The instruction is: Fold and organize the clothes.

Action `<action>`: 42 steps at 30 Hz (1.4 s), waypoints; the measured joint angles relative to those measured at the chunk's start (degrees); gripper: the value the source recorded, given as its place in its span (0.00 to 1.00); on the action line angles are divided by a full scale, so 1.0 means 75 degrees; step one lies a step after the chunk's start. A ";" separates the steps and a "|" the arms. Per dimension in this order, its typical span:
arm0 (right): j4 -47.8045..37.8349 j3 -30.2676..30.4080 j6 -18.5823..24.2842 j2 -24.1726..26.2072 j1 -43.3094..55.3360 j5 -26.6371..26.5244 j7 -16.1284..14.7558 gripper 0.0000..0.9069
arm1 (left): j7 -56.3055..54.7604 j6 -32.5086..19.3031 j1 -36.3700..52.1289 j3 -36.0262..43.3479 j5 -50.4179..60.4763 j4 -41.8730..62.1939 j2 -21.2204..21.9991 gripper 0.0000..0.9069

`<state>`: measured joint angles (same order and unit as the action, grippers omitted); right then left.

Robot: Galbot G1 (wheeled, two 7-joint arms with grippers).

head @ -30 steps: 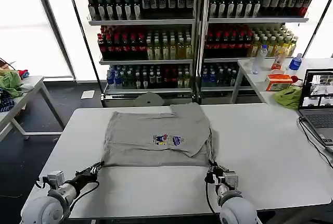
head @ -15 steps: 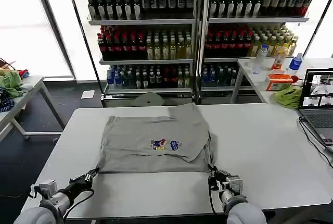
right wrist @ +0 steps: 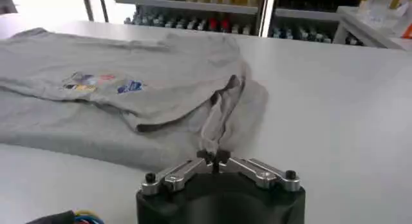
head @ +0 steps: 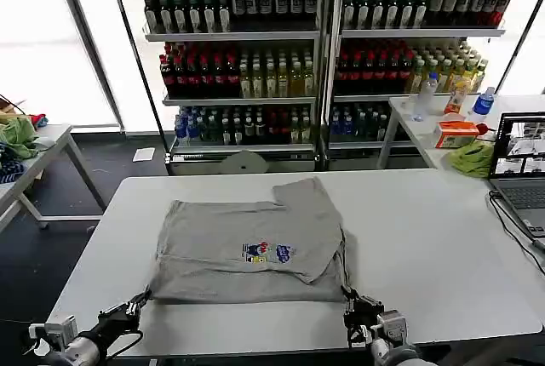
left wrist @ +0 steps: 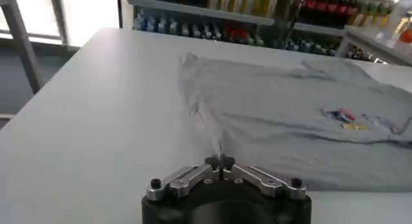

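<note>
1. The white rectangular worktop (head: 443, 247) carries the garment and both grippers; its far edge faces tall metal shelves of coloured drink bottles (head: 324, 51).
2. A light grey short-sleeved cotton shirt (head: 247, 243) lies partly folded on the middle of the worktop, somewhat nearer the left edge than the right, with its lower hem close to the near edge. One layer is folded over the body, and a sleeve reaches toward the far edge.
3. A small multicoloured chest print (head: 267, 253) sits on the upper folded layer, about midway across the shirt.
4. The left gripper (head: 136, 301) is at the near edge of the worktop, at the shirt's near left corner. In the left wrist view its fingers (left wrist: 212, 162) are pressed together, pinching a drawn-up ridge of the grey fabric.
5. The right gripper (head: 351, 300) is at the near edge of the worktop, at the shirt's near right corner. In the right wrist view its fingers (right wrist: 222, 158) are closed together on a bunched fold of the shirt, where the dark inner seam shows.
</note>
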<state>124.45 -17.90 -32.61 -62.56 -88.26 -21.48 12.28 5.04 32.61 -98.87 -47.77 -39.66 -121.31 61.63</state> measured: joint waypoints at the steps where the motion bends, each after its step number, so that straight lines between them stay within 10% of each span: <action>1: 0.0028 -0.0029 0.0006 0.0018 -0.0053 0.0015 -0.0023 0.00 | 0.0018 0.0005 -0.0092 -0.0055 0.0021 -0.0067 0.0027 0.01; 4: 0.0120 -0.0116 0.0020 0.0053 -0.0209 0.0040 -0.0091 0.00 | 0.0070 0.0016 -0.0394 -0.0209 0.0057 -0.0249 0.0112 0.00; 5: 0.0135 -0.0136 0.0020 0.0059 -0.0250 0.0049 -0.0108 0.21 | 0.0077 0.0018 -0.0490 -0.0253 0.0076 -0.0304 0.0147 0.01; 6: 0.0140 -0.0147 0.0019 0.0058 -0.0279 0.0064 -0.0114 0.70 | 0.0073 0.0021 -0.0575 -0.0278 0.0095 -0.0343 0.0176 0.01; 7: 0.0145 -0.0152 0.0016 0.0054 -0.0301 0.0081 -0.0115 1.00 | 0.0068 0.0024 -0.0654 -0.0297 0.0111 -0.0380 0.0200 1.00; 27: 0.0398 -0.0783 -0.0057 0.0148 -0.0042 -0.0367 -0.0168 1.00 | 0.0052 0.0055 -0.1490 -0.1132 0.0044 -0.0768 0.0095 1.00; 42: -0.1899 -0.0001 -0.0092 0.0220 0.3579 -0.1410 -0.1111 1.00 | 0.0201 0.0063 0.0392 -0.0661 -0.0560 0.0580 -0.1578 1.00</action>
<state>110.21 -17.91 -33.30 -60.91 -61.42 -32.06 3.95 6.55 33.08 -95.93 -52.73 -43.86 -116.96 49.79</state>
